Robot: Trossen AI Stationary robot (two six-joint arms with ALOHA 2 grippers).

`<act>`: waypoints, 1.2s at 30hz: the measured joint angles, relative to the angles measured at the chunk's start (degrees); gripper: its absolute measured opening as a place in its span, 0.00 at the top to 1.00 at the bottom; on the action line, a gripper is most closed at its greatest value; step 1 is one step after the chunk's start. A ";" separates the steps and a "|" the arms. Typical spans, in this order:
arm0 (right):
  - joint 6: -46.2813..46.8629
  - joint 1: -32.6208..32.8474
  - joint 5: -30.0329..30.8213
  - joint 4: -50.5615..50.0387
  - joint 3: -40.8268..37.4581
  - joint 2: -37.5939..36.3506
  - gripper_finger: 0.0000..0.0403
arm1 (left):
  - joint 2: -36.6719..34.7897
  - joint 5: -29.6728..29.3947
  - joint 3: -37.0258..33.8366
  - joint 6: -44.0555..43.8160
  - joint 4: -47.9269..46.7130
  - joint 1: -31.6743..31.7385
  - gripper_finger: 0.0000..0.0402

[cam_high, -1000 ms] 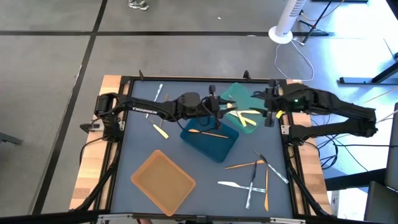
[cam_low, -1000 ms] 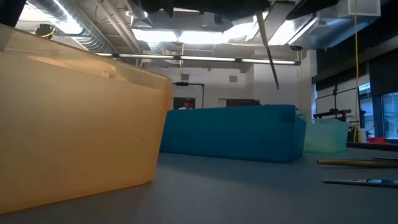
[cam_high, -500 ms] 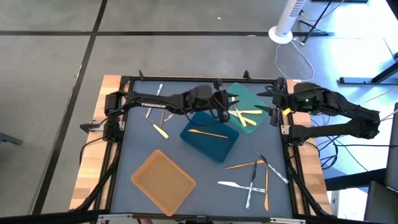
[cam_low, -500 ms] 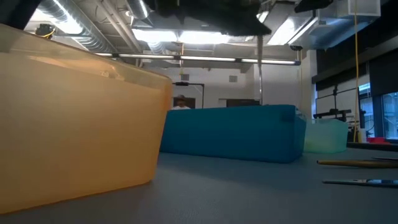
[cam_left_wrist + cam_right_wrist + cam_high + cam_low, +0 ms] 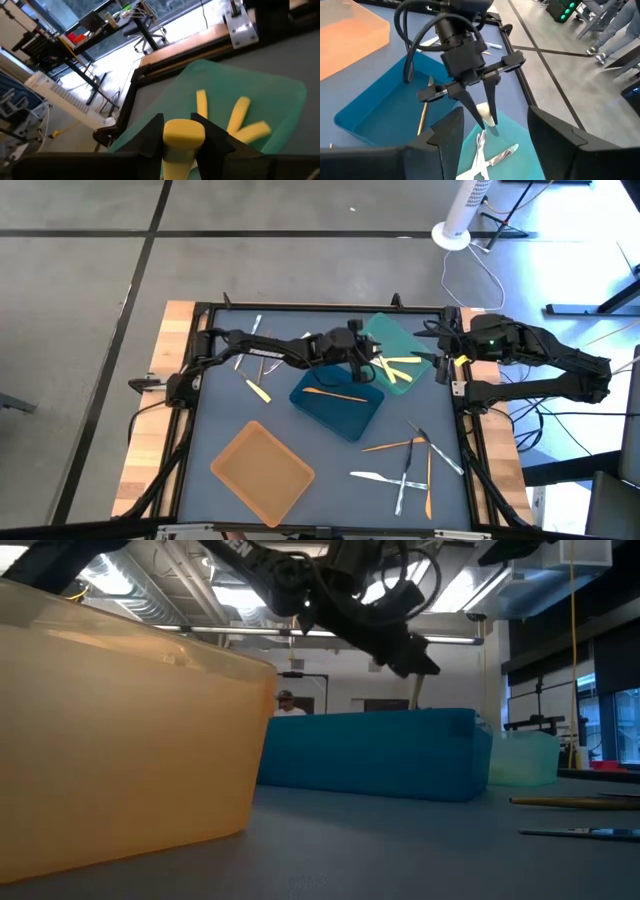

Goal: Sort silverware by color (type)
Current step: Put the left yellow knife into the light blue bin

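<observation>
The left pincer grips a yellow knife upright, directly above the green tray; the right pincer waits beside it, open and empty

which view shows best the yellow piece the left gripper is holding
The left wrist view: the yellow piece sits large between the left gripper's fingers, above the teal tray. The right wrist view shows it pale and small in those fingers. In the high view the gripper mostly hides it; the low view shows only a thin sliver.
</observation>
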 joint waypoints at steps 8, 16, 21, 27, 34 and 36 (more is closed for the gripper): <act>0.00 0.00 0.00 0.04 0.00 0.08 0.49 | 0.66 0.02 0.00 2.33 -0.69 -0.07 0.80; 0.02 0.02 -0.02 0.04 -0.04 0.15 0.49 | 0.66 0.31 0.00 2.31 -0.87 -0.07 0.80; 0.01 0.02 -0.02 0.04 -0.04 0.15 0.49 | 0.66 0.19 0.00 2.13 -0.87 -0.07 0.80; 0.00 0.02 -0.02 0.04 -0.04 0.15 0.49 | 0.66 0.13 0.00 1.81 -1.09 -0.07 0.74; 0.00 0.02 -0.02 0.05 -0.04 0.17 0.49 | 0.66 0.11 -0.02 1.64 -1.04 -0.07 0.66; 0.00 0.02 -0.02 0.04 -0.04 0.17 0.49 | 0.66 0.07 -0.02 0.79 -0.98 -0.07 0.64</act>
